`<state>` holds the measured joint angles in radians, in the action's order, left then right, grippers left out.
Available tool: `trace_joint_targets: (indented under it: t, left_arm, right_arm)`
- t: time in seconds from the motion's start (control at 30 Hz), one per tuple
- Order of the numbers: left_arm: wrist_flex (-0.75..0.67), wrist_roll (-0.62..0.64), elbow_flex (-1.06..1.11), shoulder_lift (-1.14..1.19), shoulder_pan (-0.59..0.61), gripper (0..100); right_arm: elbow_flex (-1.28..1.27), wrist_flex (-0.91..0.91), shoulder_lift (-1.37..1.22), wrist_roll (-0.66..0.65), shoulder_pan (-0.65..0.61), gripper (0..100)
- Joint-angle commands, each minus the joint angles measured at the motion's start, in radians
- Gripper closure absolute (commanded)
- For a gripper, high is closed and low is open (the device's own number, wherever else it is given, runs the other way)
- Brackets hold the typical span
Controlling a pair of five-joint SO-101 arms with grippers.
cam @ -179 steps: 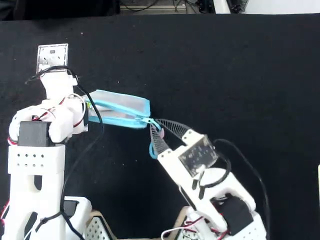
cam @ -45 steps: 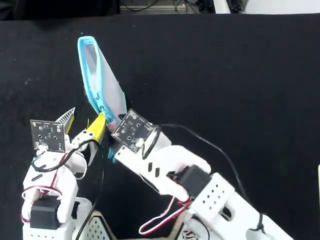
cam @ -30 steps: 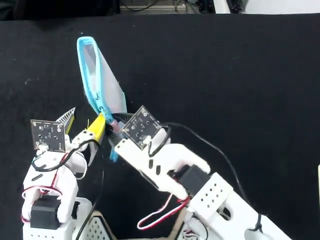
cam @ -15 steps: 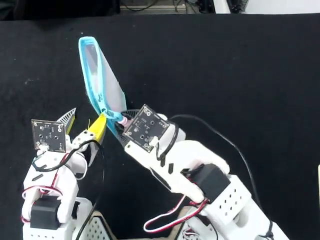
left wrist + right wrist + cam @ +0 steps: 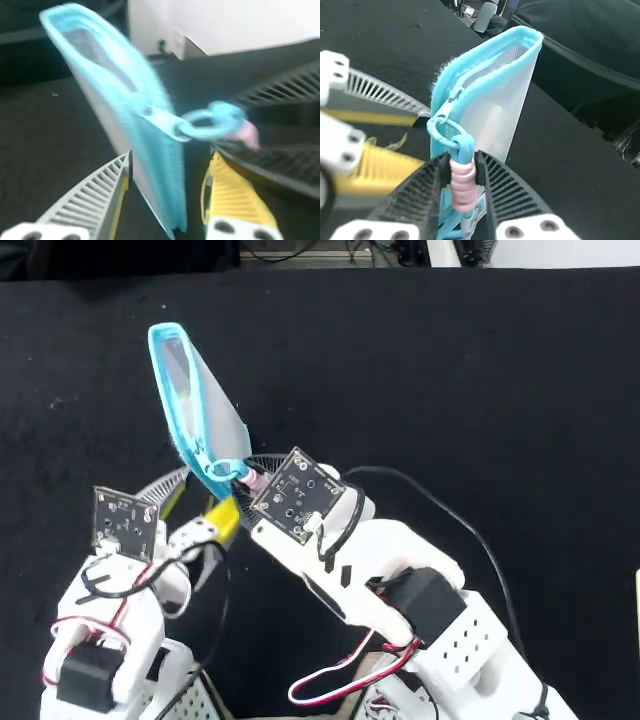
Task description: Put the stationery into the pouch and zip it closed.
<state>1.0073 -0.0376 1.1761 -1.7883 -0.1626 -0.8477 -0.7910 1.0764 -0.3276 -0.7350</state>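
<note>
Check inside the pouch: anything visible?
The pouch is translucent: a faint pale shape shows inside, unidentifiable. Its blue zip edge hides the rest. The right gripper pinches the zip pull.

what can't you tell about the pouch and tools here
- Contents of the pouch: right wrist view, its frosted wall lets through a pale shape, nothing nameable.
- Pouch's lower end: right wrist view, behind the right tool and its pink zip pull.
- Whether the left tool touches the pouch: left wrist view, blur.
- Whether the zip is fully shut: teeth too small in the high view, blurred in the left wrist view.
</note>
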Motion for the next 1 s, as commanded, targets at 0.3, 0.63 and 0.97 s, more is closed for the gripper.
trace_joint_targets:
  t: [0.3,0.63,0.97]
  left_arm:
    - [-0.238,-0.006,0.113,0.008,0.050,75]
    - [-0.230,-0.068,0.074,0.006,0.002,97]
    - [0.049,-0.253,-0.165,0.006,0.001,97]
  right_arm:
    - [0.076,0.003,0.035,-0.008,0.011,98.7]
    - [0.147,-0.005,0.036,-0.008,0.012,98.8]
    - [0.153,0.000,0.036,-0.003,0.012,98.8]
